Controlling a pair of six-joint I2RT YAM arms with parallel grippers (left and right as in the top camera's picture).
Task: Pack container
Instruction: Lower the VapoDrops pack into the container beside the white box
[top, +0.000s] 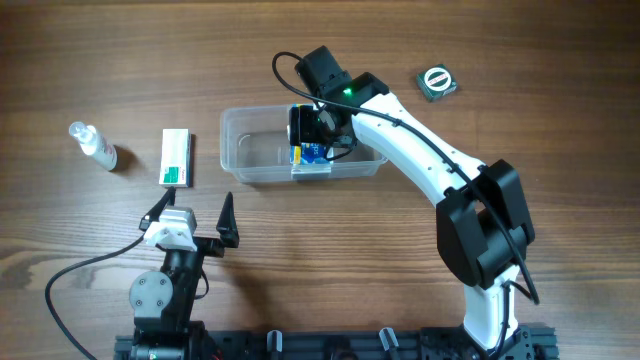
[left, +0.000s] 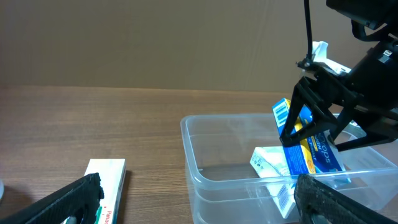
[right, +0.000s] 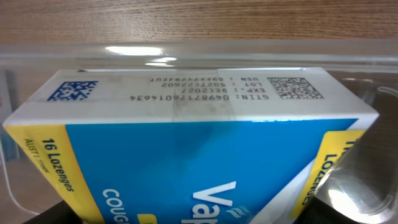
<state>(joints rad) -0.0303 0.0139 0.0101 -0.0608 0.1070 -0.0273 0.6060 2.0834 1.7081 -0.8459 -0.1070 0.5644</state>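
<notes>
blue box (right: 186, 155) was clamped in the right gripper (top: 316, 128), inside the container (top: 250, 150) at frame centre. left gripper (top: 193, 215) was held apart; green-white box (top: 177, 157) was left unpacked.

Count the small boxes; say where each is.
3. A blue lozenge box in the right gripper, partly inside the container; a white box inside it; a green-white box left of it. More may hide underneath.

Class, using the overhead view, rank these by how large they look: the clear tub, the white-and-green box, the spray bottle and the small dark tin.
1. clear tub
2. white-and-green box
3. spray bottle and dark tin: too alike to rank.
</notes>
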